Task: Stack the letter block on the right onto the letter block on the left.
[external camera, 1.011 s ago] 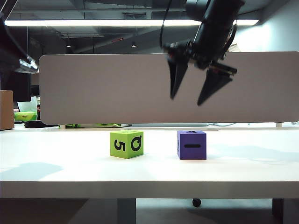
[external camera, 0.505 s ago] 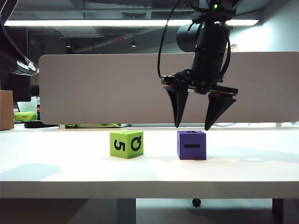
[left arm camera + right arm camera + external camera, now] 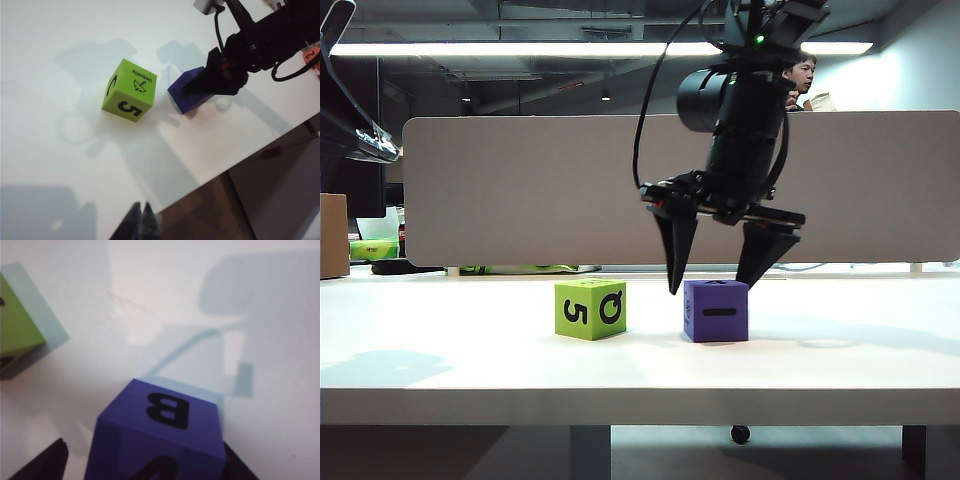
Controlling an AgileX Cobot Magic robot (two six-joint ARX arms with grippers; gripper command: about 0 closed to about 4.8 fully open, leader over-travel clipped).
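Green block [image 3: 591, 309] showing black "5" on left front face, ring-shaped letter with tail, like "Q" or "O", on right front face, both turned sideways. In left wrist view green block [image 3: 130, 90] showing "5" on one side, word "Umbrella" with small umbrella drawing on top face. Purple block [image 3: 716, 311] showing black dash on front face; in right wrist view purple block [image 3: 159, 437] showing bold "B". Orange tag [image 3: 311, 55] showing "2".

Purple letter block [image 3: 716, 311] on the white table, just right of green letter block [image 3: 591, 308].
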